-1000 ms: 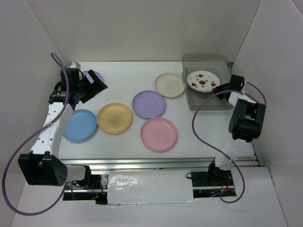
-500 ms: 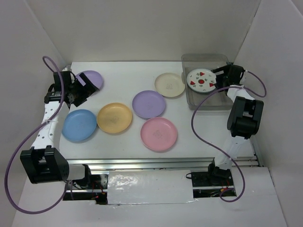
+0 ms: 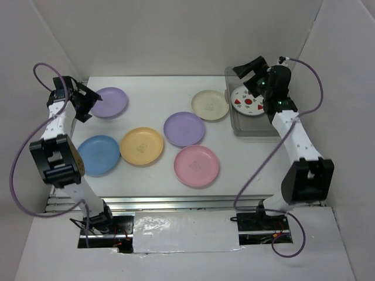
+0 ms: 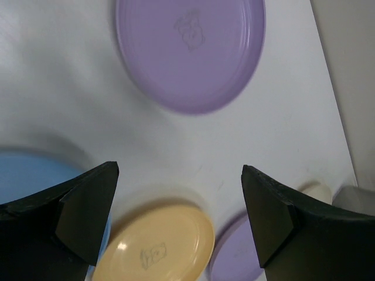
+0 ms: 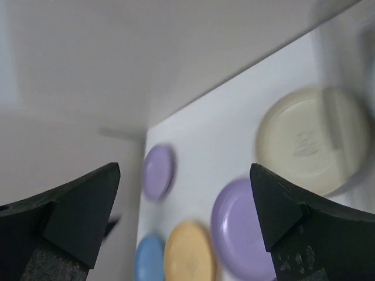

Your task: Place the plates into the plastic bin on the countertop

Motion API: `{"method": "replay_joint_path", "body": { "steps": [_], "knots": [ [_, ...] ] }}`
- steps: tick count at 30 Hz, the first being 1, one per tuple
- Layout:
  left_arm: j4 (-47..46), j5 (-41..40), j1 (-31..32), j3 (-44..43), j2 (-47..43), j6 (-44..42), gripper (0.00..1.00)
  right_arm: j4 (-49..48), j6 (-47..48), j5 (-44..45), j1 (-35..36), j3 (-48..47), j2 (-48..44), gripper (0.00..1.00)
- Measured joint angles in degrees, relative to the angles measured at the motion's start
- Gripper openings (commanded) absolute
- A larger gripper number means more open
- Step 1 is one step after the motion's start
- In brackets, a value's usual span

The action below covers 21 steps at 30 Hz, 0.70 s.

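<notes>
Right hand [image 3: 247, 69], fingers [image 5: 76, 216] spread, hangs raised above the plastic bin [image 3: 253, 126].

Bright even light, blurred wrist views

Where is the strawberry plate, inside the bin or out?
Inside: the white round strawberry-print plastic plate sits within the walls of the translucent grey rectangular plastic bin.

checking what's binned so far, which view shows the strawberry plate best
Top external: the strawberry plate sits in the bin, its pattern clear. Neither wrist view shows it.
</notes>
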<state>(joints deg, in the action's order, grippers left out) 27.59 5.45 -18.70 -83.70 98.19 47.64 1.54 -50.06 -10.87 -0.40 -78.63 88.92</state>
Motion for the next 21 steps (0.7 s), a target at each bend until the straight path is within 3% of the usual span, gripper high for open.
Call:
{"method": "replay_joint_path", "body": {
  "steps": [7,15,16,21],
  "knots": [
    [0.28,0.15,-1.33,-21.09,24.04,0.76,0.99,-8.79,2.67,-15.47,10.21,20.02,-20.46,1.0],
    [1.25,-2.05,-1.73,-20.52,29.81,2.32,0.97,-9.88,3.02,-24.26,14.29,32.0,-23.91,1.0],
    [1.03,-2.36,-1.73,-20.41,30.05,2.36,0.95,-9.73,3.04,-24.5,14.49,32.63,-24.96,1.0],
    [0.46,-3.48,-1.73,-21.38,32.48,2.86,0.64,-10.23,3.06,-24.9,14.71,33.7,-31.39,1.0]
  ]
}}
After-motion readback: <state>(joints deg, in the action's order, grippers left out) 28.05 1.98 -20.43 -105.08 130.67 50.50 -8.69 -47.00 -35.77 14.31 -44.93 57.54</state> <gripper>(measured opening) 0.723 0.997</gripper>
